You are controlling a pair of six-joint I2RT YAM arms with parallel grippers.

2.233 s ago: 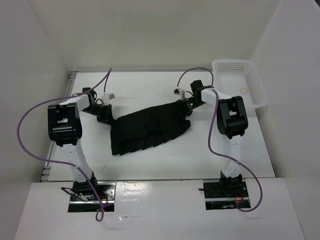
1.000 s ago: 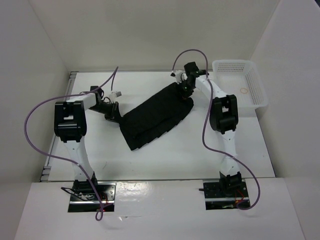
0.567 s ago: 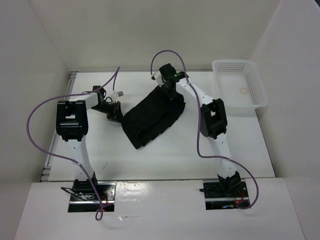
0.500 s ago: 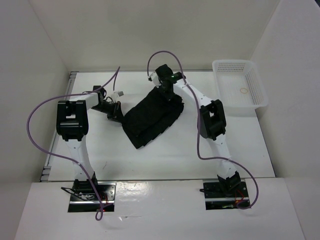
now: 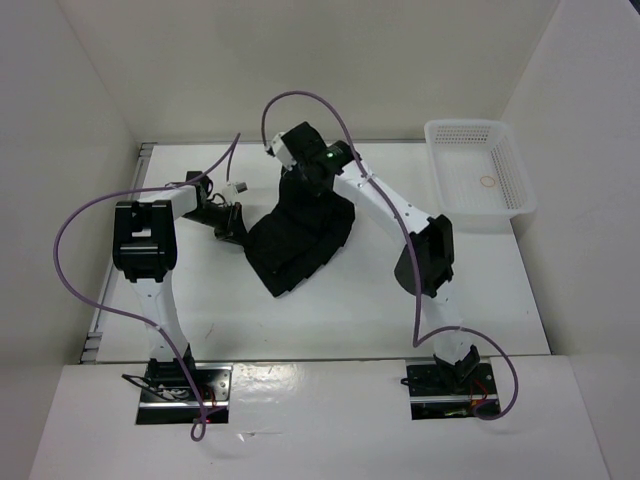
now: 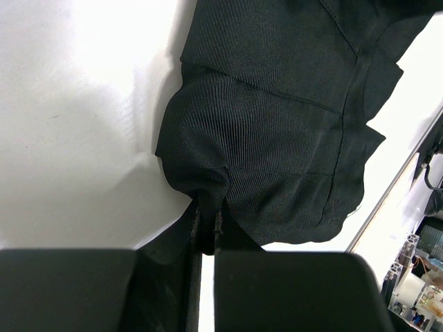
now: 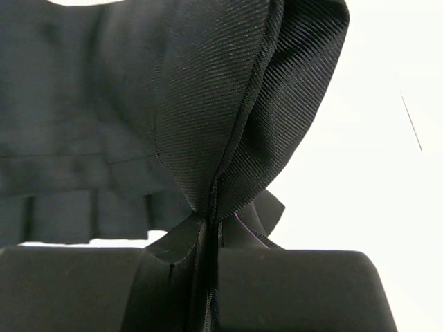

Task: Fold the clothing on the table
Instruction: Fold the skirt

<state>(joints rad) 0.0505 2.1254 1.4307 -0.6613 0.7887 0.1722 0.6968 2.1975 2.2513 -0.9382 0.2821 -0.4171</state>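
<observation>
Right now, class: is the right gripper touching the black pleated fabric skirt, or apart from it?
Touching. The right wrist view shows the right gripper shut on a pinched fold of the black pleated skirt, fabric clamped between its jaws.

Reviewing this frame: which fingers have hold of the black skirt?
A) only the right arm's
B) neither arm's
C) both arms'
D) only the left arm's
C: in the wrist views, the left fingers and the right fingers are each shut on a pinched fold of the skirt.
</observation>
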